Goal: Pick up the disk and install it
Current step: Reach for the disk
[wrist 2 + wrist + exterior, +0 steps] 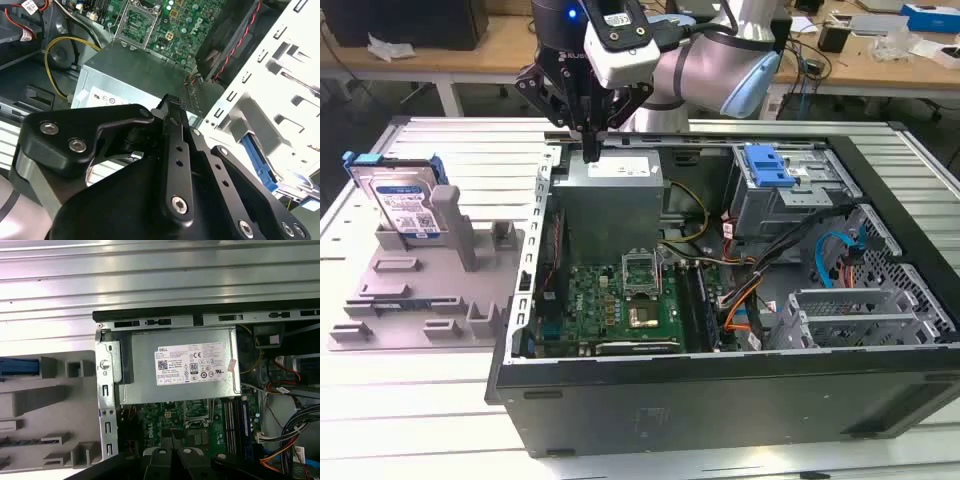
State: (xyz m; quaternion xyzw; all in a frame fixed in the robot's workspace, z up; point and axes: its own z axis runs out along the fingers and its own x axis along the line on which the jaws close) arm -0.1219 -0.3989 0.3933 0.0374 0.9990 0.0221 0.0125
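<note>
Blue-framed silver-grey disk, green motherboard, black hand

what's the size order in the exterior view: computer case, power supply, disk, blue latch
Largest to smallest:
1. computer case
2. power supply
3. disk
4. blue latch

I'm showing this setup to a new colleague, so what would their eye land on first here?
The opened computer case dominates the middle of the exterior view, its green motherboard bared. The black gripper hangs above the case's silver power supply, holding nothing. At the exterior view's left, the disk stands on edge in a grey holder beside the case.
</note>
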